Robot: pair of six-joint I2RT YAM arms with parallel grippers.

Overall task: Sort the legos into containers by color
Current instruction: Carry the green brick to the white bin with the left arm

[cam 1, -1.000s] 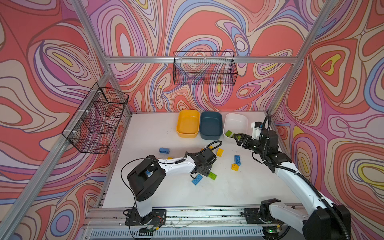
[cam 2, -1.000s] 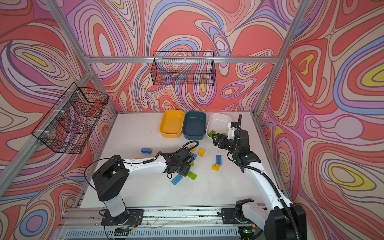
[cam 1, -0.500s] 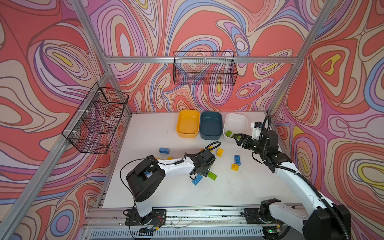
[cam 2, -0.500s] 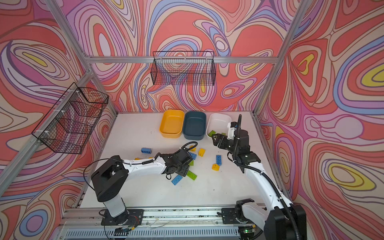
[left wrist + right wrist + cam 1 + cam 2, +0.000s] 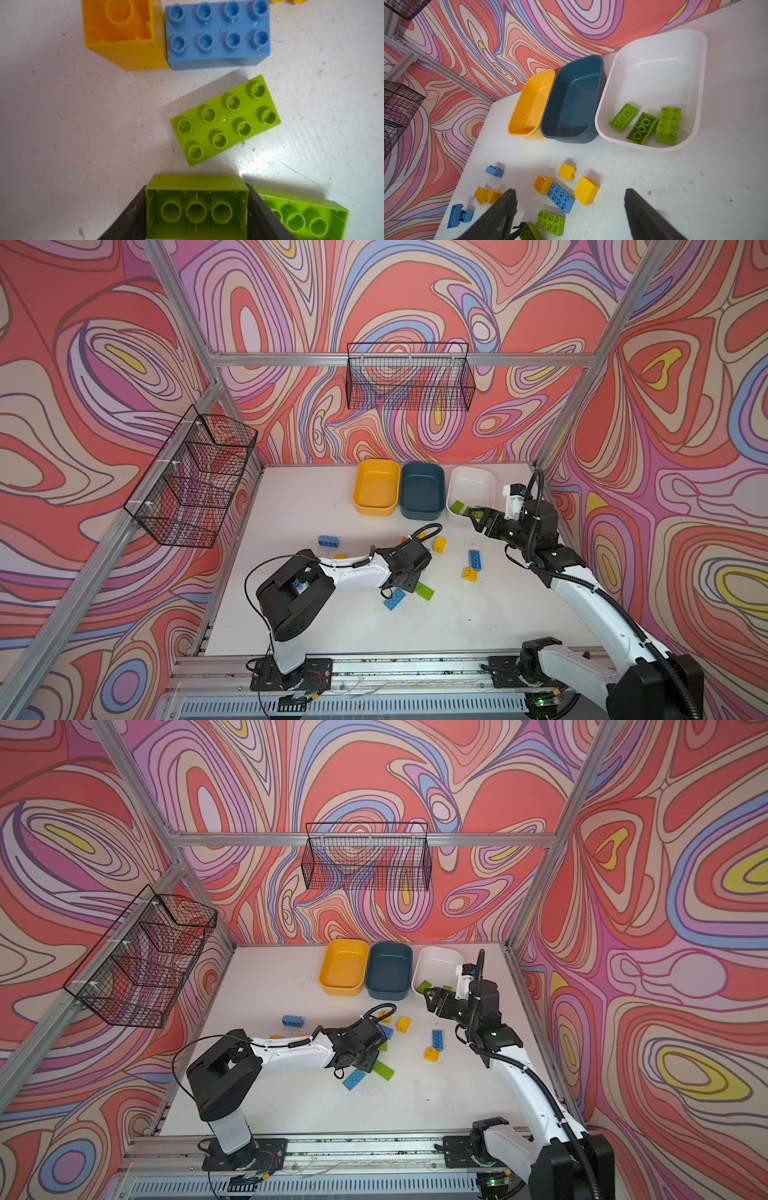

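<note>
In the left wrist view my left gripper point(image 5: 196, 187) is closing on a lime green lego point(image 5: 196, 207), hollow underside up, a finger at each short end. Around it lie another green lego point(image 5: 225, 120), studs up, a blue one point(image 5: 218, 35), a yellow one point(image 5: 124, 35) and a further green one point(image 5: 301, 216). In both top views this gripper point(image 5: 409, 576) sits low over the table's middle. The right gripper point(image 5: 478, 516) hangs open and empty by the white container point(image 5: 473, 485), which holds three green legos point(image 5: 642, 128). The yellow container point(image 5: 376, 489) and teal container point(image 5: 422, 491) are empty.
Loose legos lie mid-table: blue ones point(image 5: 328, 541) point(image 5: 394, 599) point(image 5: 475, 560), yellow ones point(image 5: 439, 544) point(image 5: 468, 573), a green one point(image 5: 424, 591). Black wire baskets hang on the left wall point(image 5: 195, 477) and back wall point(image 5: 409, 379). An aluminium rail point(image 5: 374, 664) runs along the front edge.
The left gripper has stayed in place over the pile and its jaws are closing onto the green lego. The right arm has not moved.
</note>
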